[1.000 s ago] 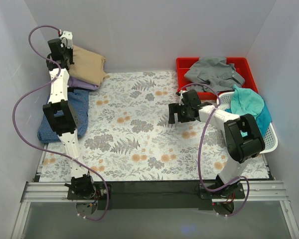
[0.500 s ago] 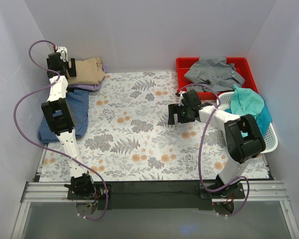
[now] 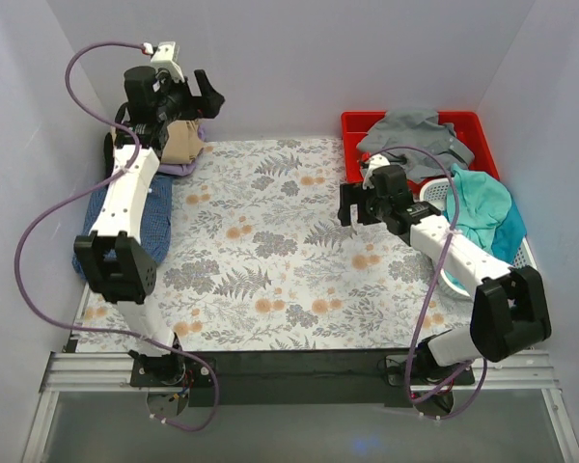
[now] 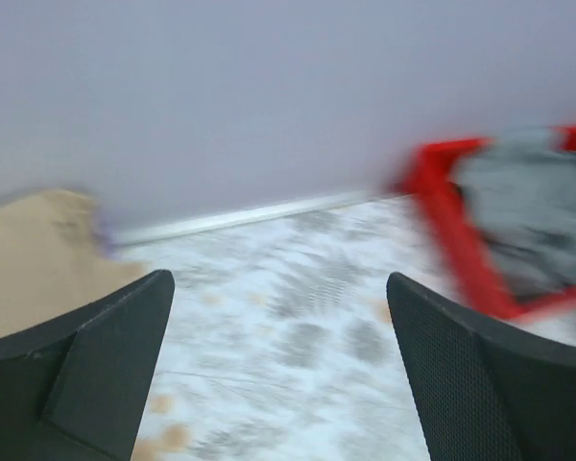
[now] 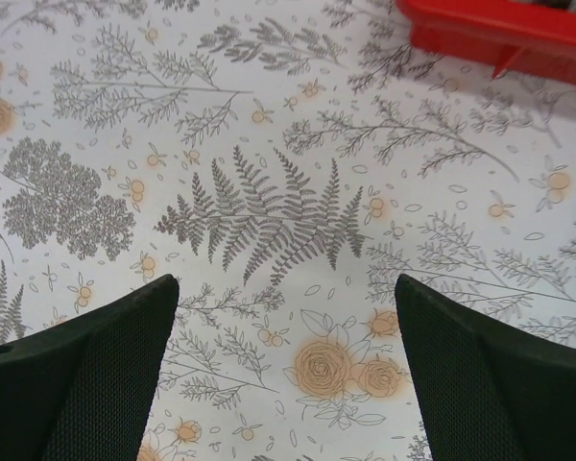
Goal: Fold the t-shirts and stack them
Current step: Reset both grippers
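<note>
At the back left, a folded tan t-shirt (image 3: 180,141) tops a lavender one (image 3: 177,167), with a textured blue one (image 3: 155,214) in front of them. My left gripper (image 3: 210,96) hangs open above and to the right of the tan t-shirt (image 4: 29,259), holding nothing. A grey t-shirt (image 3: 410,135) lies crumpled in the red bin (image 3: 352,125). A teal t-shirt (image 3: 478,201) fills the white basket (image 3: 523,273). My right gripper (image 3: 355,206) stands open and empty over the floral table cover (image 5: 269,221), just in front of the bin.
White walls close in the back and both sides. The left wrist view is motion-blurred and shows the red bin (image 4: 440,197) with the grey t-shirt (image 4: 538,211). A corner of the red bin (image 5: 499,29) is at the top of the right wrist view.
My left gripper opened, let go of the tan t-shirt, then rose and swung right, away from the stack. My right arm shifted a little back and right, towards the red bin.
</note>
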